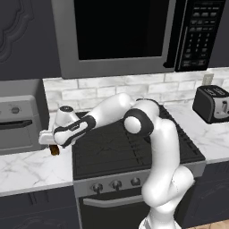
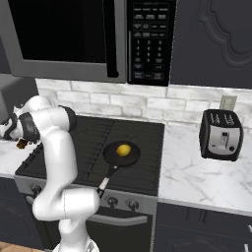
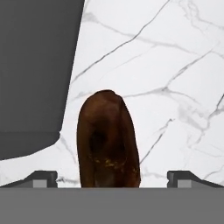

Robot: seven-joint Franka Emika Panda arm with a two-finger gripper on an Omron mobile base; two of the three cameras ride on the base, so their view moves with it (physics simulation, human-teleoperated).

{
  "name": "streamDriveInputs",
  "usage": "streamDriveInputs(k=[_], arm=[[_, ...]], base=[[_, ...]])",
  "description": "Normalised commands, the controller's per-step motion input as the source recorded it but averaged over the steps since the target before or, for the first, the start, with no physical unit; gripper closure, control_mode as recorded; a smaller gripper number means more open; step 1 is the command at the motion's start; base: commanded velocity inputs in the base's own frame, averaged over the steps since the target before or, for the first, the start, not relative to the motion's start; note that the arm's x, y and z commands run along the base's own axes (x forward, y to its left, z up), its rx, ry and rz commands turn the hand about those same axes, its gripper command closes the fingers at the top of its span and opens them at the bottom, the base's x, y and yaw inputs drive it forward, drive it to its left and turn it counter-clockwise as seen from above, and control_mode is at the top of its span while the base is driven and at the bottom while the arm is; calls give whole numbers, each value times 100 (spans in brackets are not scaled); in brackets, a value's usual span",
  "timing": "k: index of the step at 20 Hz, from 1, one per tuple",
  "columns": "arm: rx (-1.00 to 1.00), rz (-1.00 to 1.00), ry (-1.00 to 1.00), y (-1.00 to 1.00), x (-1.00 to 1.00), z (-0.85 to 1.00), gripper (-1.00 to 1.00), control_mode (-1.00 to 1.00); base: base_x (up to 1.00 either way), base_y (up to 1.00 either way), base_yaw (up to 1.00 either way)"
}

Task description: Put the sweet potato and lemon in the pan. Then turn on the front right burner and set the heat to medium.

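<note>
Reddish-brown and stubby, the oblong sweet potato (image 3: 108,140) is seen lying on the white marble countertop (image 3: 175,65), directly under the claw (image 3: 112,178) and centred between its two dark fingertips (image 3: 41,178). Its skin is dark and glossy, with a shadowed dent and a few orange flecks low on its side. The claw is spread wide, one tip well off to each side of the sweet potato, and nothing is pinched; no contact with the skin can be made out.

Just beside the claw on its left, in the hand view, the grey wall of a countertop oven (image 3: 35,65) is met; in the left base view the same oven (image 1: 20,118) is found close behind the hand. Off to the claw's other side the black gas cooktop (image 2: 93,147) is spread out, and on it the small round black frying pan (image 2: 113,157) is seen with the bright yellow lemon (image 2: 123,149) already lying in it. Further away, a dark toaster (image 2: 221,135) is parked on the marble, and a large microwave (image 1: 129,31) is hung above.

The white arm (image 1: 112,112) is folded at the elbow and reached sideways past the cooktop's edge, the hand pointed down at the countertop.
</note>
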Motion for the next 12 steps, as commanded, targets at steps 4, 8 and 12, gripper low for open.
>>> streamDriveInputs(k=[4,8,12], arm=[[0,0,0,0,-10,-65,-100,-100],[-4,0,0,0,-11,-56,-100,-100],[-11,0,-2,0,-12,-43,-100,-100]], base=[[0,0,0],[0,0,0],[0,0,0]])
